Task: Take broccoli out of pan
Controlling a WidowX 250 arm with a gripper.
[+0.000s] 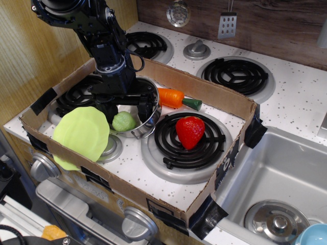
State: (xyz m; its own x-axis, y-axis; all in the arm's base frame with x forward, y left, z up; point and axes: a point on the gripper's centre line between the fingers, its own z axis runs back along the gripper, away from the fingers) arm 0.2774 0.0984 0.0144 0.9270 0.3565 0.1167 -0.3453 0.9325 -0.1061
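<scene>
The broccoli [123, 121] is a small pale green lump lying inside the pan [151, 113], a shiny steel pot in the left part of the cardboard-walled stove area. My black gripper [124, 113] hangs over the pan with its fingers spread. One finger [109, 113] is to the left of the broccoli, the other [144, 109] to its right, both lowered into the pan. The fingers are open and I cannot see them touching the broccoli.
A lime-green plate [82, 133] leans at the pan's left. A carrot [176, 98] lies behind the pan and a strawberry [190, 131] sits on the burner to its right. Cardboard walls [214, 97] ring the area. A sink [278, 178] is at the right.
</scene>
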